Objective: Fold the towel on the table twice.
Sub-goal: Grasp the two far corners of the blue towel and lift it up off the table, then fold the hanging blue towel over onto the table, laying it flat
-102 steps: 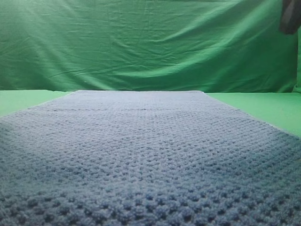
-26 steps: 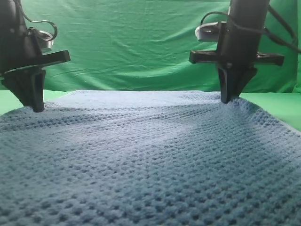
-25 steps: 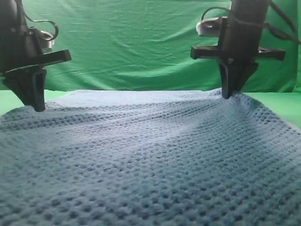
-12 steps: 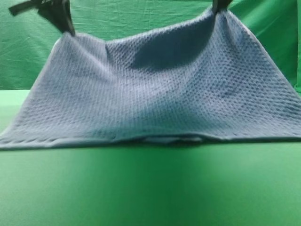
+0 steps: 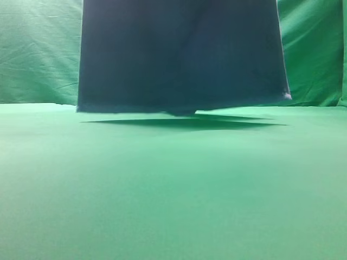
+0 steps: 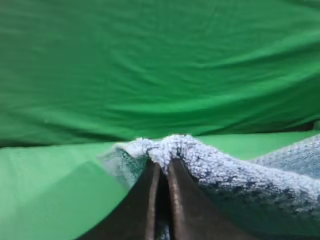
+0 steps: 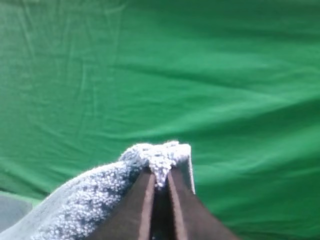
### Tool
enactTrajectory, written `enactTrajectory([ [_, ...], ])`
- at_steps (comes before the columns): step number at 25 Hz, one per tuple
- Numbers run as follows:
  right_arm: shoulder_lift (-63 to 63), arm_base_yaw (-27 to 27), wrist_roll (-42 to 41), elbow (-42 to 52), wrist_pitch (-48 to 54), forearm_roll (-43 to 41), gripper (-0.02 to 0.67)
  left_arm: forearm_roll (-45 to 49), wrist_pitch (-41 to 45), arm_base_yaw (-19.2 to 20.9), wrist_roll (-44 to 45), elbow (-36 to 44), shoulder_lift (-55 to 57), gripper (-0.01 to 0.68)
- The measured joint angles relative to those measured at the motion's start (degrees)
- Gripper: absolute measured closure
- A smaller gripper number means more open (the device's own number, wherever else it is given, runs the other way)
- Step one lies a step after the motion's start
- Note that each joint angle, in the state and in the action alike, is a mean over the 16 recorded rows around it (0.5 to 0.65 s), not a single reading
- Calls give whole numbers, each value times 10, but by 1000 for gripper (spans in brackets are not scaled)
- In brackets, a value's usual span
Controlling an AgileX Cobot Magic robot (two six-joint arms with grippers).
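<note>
A: Where's the towel (image 5: pixel 179 59)?

B: Hanging as a dark sheet at 12 o'clock in the high view. Lower hem sits just over the table (image 5: pixel 173 189), shadow directly beneath. Top edge runs out of frame.

A: Jaws?

B: Left gripper (image 6: pixel 161 172) clenched on a bunched corner of waffle cloth. Right gripper (image 7: pixel 159 184) likewise, a tuft pinched at its tips. Neither shows in the high view.

A: Risks?

B: Both holds look shallow, right at the tips. Thick cloth, full weight hanging, so a quick swing could pull a corner free. Also, the hem dips near the middle. If it drags on the table during laydown, the first fold likely lands skewed or creased.
</note>
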Motion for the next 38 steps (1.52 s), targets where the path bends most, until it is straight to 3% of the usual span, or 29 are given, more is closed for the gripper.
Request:
enactTrajectory([
  [8, 0, -16, 0, -17, 41, 1, 649, 5, 36, 0, 24, -26, -5, 673],
  [17, -10, -12, -1, -11, 166, 9, 649, 39, 85, -1, 3, 39, -27, 673],
  [28, -64, 15, -11, 35, 247, 21, 649, 55, 12, -3, -16, 256, -152, 673],
  [38, -194, 40, 10, 243, 185, 20, 649, 22, -53, -4, 9, 487, -307, 673],
])
